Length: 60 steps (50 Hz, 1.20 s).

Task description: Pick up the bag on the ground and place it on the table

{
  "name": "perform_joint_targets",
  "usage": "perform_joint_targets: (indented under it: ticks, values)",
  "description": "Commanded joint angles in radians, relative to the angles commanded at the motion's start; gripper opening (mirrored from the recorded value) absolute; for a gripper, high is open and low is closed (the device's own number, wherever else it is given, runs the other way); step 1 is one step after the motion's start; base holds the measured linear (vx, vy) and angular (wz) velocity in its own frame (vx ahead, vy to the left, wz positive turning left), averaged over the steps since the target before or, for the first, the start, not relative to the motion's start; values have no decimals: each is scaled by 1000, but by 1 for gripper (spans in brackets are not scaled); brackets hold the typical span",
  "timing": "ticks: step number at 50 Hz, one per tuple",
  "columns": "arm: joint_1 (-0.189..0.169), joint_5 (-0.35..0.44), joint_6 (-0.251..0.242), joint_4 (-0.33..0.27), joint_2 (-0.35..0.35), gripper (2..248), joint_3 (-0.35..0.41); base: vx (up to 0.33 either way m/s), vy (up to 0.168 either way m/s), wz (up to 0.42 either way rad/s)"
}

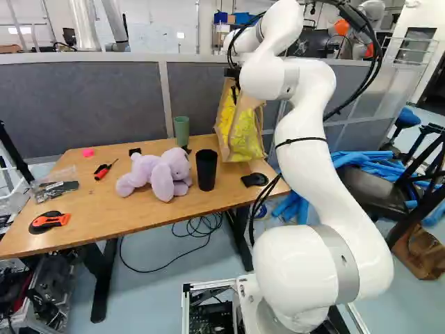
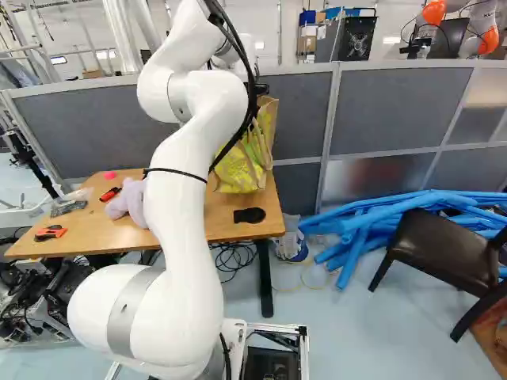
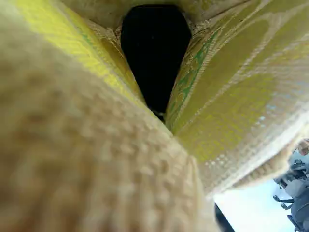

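Bag [image 1: 243,132] at the table's far right end, claw [image 1: 232,72] at its top

Pose: arm [image 1: 313,139] rises from the foot of the left base view, bows right, then folds over at the top centre, wrist above the bag. Claw state: cannot tell; the bag's folds hide it. Bag is upright, its bottom at the tabletop in both base views; whether the table [image 1: 139,226] bears its full weight, cannot tell.

View differences: left base view shows a green cup [image 1: 181,130] and a black cup [image 1: 206,169] left of the bag; in the right base view the arm covers both, plus part of the purple plush toy [image 1: 156,174]. Right base view shows more of the brown chair [image 2: 444,249], at right. Wrist view: tan weave and yellow print close ahead of the claw, a dark shape between the folds.

Surroundings: black cup stands near the bag; a black mouse [image 1: 254,179] lies nearer the table's front edge. Red-and-black tool [image 1: 49,221] at lower left of the left base view. Blue tubes [image 2: 356,226] on the floor, right of the table. Grey partition [image 1: 76,101] behind.
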Motion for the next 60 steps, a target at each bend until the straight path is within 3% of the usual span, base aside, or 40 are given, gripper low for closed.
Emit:
perform_joint_targets:
  ticks: [26, 46, 47, 51, 52, 56, 57, 60]
  values:
    - [3, 0, 0, 0, -172, 23, -209, 0, 0, 0]
    - [3, 0, 0, 0, -206, 23, -241, 0, 0, 0]
    - [3, 0, 0, 0, -206, 37, -241, 0, 0, 0]
    - [3, 0, 0, 0, -206, 37, -241, 0, 0, 0]
    - [3, 0, 0, 0, -206, 70, -241, 0, 0, 0]
    - [3, 0, 0, 0, -206, 70, -241, 0, 0, 0]
    - [3, 0, 0, 0, -206, 105, -241, 0, 0, 0]
    - [3, 0, 0, 0, -206, 105, -241, 0, 0, 0]
